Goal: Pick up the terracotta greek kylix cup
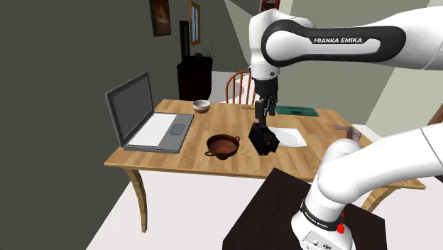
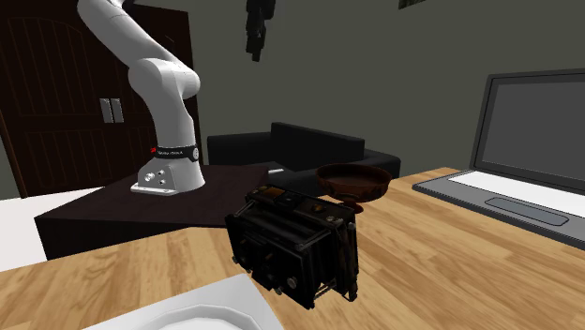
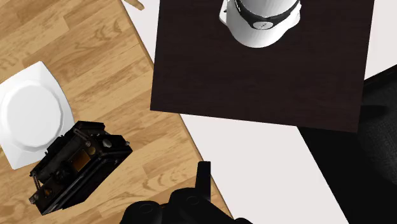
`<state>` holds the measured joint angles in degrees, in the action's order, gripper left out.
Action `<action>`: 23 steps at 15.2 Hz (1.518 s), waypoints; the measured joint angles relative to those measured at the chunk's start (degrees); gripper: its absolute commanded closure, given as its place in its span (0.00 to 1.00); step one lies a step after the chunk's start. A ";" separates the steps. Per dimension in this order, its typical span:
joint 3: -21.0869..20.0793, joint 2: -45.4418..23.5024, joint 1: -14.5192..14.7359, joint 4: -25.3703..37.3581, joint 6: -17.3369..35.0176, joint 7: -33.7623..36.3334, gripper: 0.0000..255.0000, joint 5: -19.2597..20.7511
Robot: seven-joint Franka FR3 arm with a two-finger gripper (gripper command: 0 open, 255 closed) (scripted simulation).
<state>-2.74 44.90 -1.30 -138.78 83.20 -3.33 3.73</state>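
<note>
Shoulder view shows the brown kylix cup [image 1: 223,145] upright on the wooden table [image 1: 177,160], beside a black folding camera [image 1: 263,139] at its right; the gripper [image 1: 263,117] hangs over that camera, apart from the cup, open or closed cannot be told

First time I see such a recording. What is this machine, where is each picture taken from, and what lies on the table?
A white robot arm stands on a dark box beside a wooden table; its black pincer hangs above the table. One picture looks over the arm's shoulder, one from low on the table towards the arm, one down from the hand. On the table: a laptop, a small white bowl, a brown two-handled cup, a black folding camera and a white plate. The pincer seems to hold nothing.
</note>
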 measured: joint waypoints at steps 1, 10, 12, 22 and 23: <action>0.00 0.00 0.00 0.00 0.00 0.00 0.00 0.00; -0.02 -13.58 -0.61 -1.76 15.73 1.38 0.00 0.57; -0.11 -18.01 -0.78 -0.81 19.31 1.81 0.00 0.77; 0.01 -39.25 -1.71 5.80 34.62 3.59 0.00 2.51; 0.09 -41.41 -1.82 6.92 35.75 3.68 0.00 2.73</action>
<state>-2.64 3.49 -3.12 -131.85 118.94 0.35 6.46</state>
